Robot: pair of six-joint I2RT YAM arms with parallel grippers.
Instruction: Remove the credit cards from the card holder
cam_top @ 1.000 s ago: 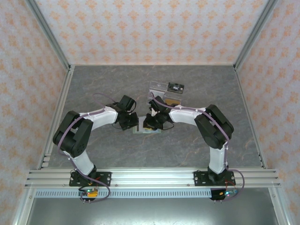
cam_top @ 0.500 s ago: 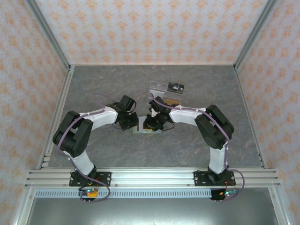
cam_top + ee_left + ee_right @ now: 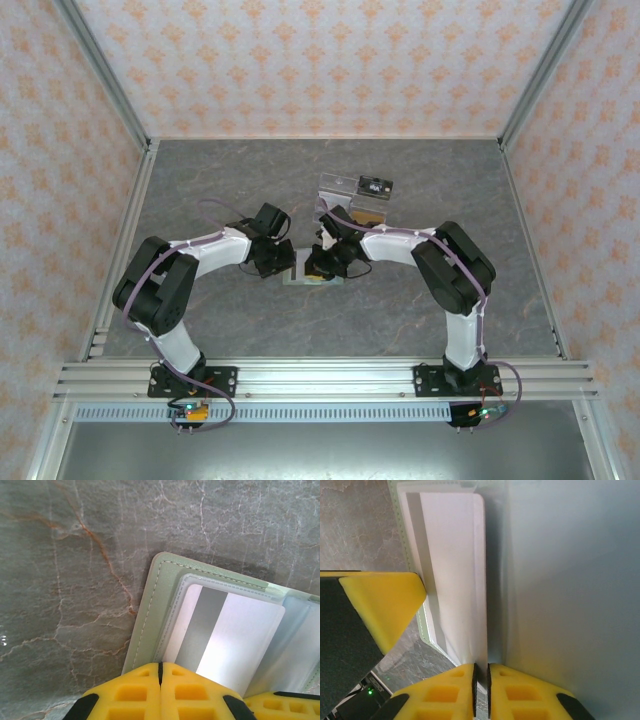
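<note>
At the near edge of the grey marbled table (image 3: 420, 320) the two arms rise from their bases and bend inward, so that both grippers meet over the middle. The left gripper (image 3: 275, 262) comes in from the left. Its yellow fingers (image 3: 135, 692) are pressed flat together with nothing between them, and their tips are down on the left part of the card holder (image 3: 147, 610). The card holder lies opened on the table in the middle, between the two grippers. Its sage-green cover edge shows around a clear sleeve (image 3: 300, 635), which holds a pale card (image 3: 235, 635) with a grey stripe. The right gripper (image 3: 318, 265) comes in from the right, just beside the left one. Its jaws are still a little open, closing on a thin white edge that runs straight into them. That edge is most likely the card's, though it could be a leaf of the sleeve. To the right of that edge in the right wrist view, a blue-grey inner face of the holder stands raised. Farther back and slightly right, apart from the holder, a clear stand (image 3: 350, 197) carries a small dark thing (image 3: 375, 186) on its top.
</note>
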